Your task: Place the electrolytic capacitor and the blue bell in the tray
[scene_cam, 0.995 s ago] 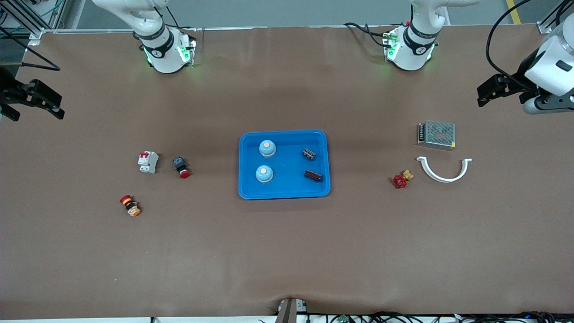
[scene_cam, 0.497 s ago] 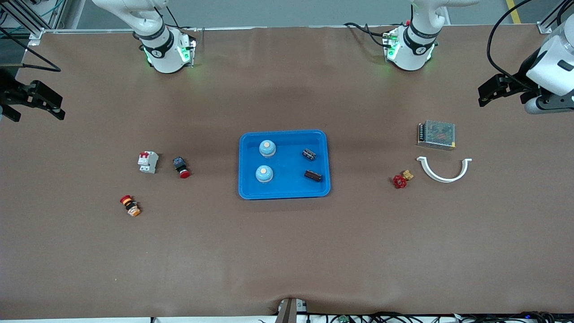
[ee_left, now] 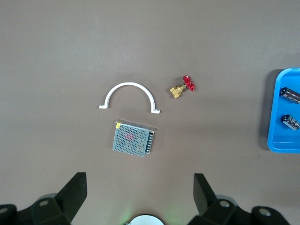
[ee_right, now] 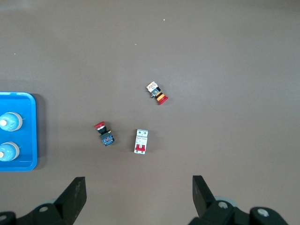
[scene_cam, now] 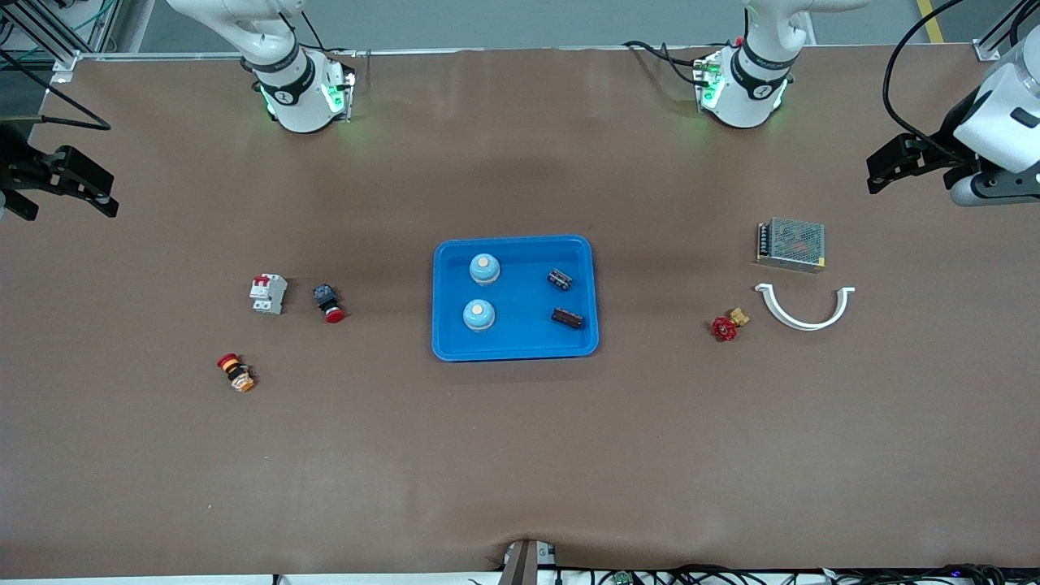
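Across the front view, the blue tray (scene_cam: 515,298) sits mid-table holding two blue bells (scene_cam: 484,269) and two electrolytic capacitors (scene_cam: 559,279), with bare brown table (scene_cam: 520,455) all around it. Left gripper (scene_cam: 881,166) and right gripper (scene_cam: 77,187) wait spread open over the table's ends. From the left wrist, wide fingers (ee_left: 70,194) frame a mesh power supply (ee_left: 133,139), white clamp (ee_left: 130,95) and red valve (ee_left: 183,87). From the right wrist, a circuit breaker (ee_right: 142,140) lies beside two pushbuttons (ee_right: 103,133).

Tray (ee_right: 18,165), three small parts on table (ee_right: 211,61)
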`<move>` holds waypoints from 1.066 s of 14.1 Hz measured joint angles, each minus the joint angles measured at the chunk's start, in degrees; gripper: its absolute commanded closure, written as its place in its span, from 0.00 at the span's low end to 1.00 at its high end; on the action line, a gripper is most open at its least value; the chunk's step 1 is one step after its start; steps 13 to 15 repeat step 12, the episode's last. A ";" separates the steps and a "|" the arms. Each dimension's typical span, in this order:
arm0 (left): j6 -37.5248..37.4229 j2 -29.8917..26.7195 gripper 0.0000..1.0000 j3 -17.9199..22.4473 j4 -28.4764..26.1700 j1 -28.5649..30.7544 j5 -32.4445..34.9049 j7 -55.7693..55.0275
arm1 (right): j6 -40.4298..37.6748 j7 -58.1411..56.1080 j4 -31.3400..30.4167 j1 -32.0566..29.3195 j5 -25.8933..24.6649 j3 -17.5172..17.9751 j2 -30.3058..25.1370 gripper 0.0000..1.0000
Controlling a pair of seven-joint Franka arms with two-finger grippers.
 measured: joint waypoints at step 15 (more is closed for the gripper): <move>0.08 -0.01 0.00 0.02 2.70 0.03 0.00 0.68 | -0.05 0.00 0.00 0.00 0.00 0.25 0.00 0.00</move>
